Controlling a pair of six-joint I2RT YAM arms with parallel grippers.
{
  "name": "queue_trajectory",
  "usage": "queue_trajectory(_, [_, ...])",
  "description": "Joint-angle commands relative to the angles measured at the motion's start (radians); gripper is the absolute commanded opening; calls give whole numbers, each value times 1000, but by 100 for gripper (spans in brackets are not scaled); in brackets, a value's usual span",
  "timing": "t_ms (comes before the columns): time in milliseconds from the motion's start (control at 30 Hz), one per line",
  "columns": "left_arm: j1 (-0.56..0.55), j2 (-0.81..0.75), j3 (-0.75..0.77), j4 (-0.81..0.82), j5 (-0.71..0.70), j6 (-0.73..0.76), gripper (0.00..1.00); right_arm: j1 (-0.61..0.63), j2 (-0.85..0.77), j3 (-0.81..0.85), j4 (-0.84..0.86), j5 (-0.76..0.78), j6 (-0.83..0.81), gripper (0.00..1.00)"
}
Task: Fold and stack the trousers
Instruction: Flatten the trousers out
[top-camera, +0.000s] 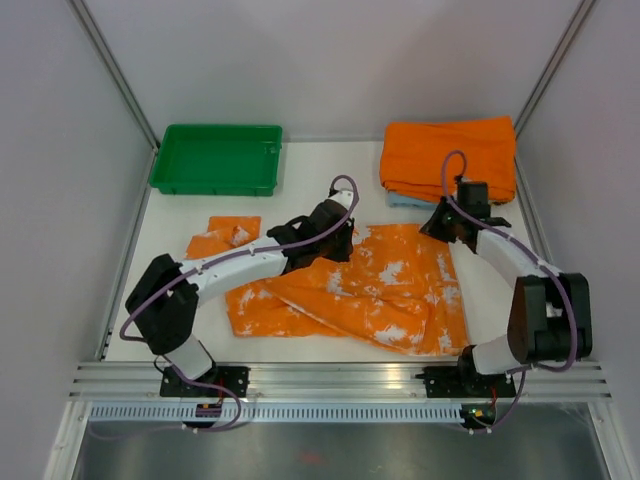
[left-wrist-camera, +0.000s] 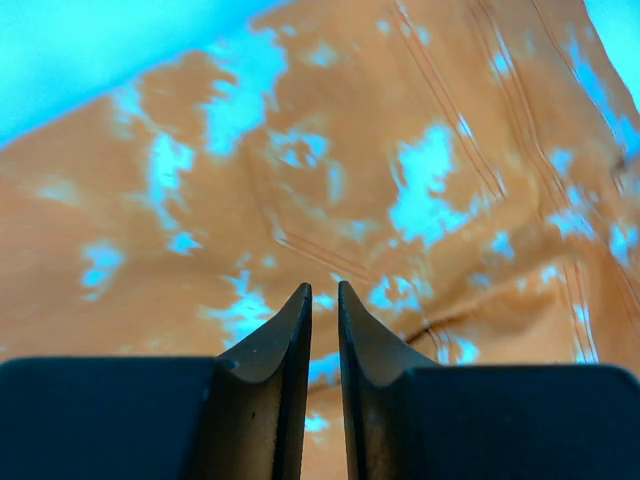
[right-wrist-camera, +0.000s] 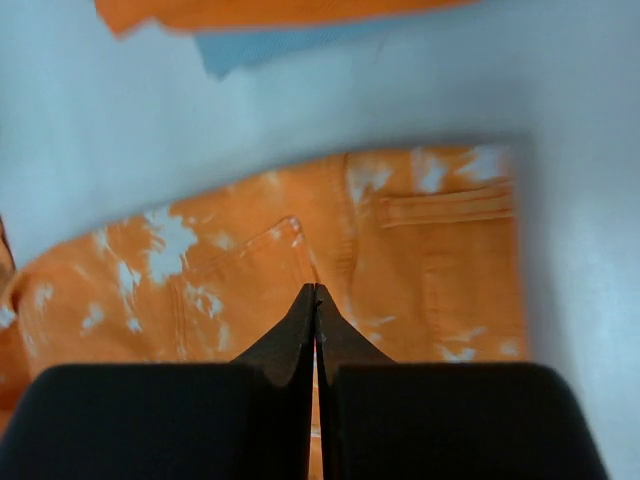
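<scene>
The trousers (top-camera: 390, 290), orange with white splashes, lie crumpled across the middle of the table, one leg end reaching left toward (top-camera: 225, 238). My left gripper (top-camera: 335, 240) hovers over their upper middle. In the left wrist view its jaws (left-wrist-camera: 322, 290) stand a narrow gap apart, with nothing between them and the patterned trousers (left-wrist-camera: 400, 150) below. My right gripper (top-camera: 440, 225) hangs over the trousers' upper right corner. In the right wrist view its tips (right-wrist-camera: 315, 290) are pressed together and empty, above a pocket and seam of the trousers (right-wrist-camera: 250, 270).
A green tray (top-camera: 215, 158) stands at the back left. At the back right a plain orange folded cloth (top-camera: 450, 150) lies on a light blue folded cloth (top-camera: 405, 200), just behind the right gripper. Metal rails run along the near edge.
</scene>
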Motion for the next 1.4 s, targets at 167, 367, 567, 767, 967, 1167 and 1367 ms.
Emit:
queue_trajectory(167, [106,169,31,-53,-197,-99,8,194,244,17,-6,136,79,0])
queue_trajectory(367, [106,304,77,-20,-124,-96,2,103,325,-4,-30,260,121,0])
queue_trajectory(567, [91,386,103,82,-24,-113,2,-77,357,-6,24,197,92,0])
queue_trajectory(767, [10,496,291,65,9,-98,2,-160,412,64,-9,299,63,0])
queue_trajectory(967, [-93,588,506,20,55,-36,2,-278,439,155,-21,295,57,0])
queue_trajectory(1167, [-92,558,588,-62,7,-18,2,-272,275,120,5,219,6,0])
queue_trajectory(1367, [12,314,464,-170,-90,-47,10,-55,-44,107,19,145,-128,0])
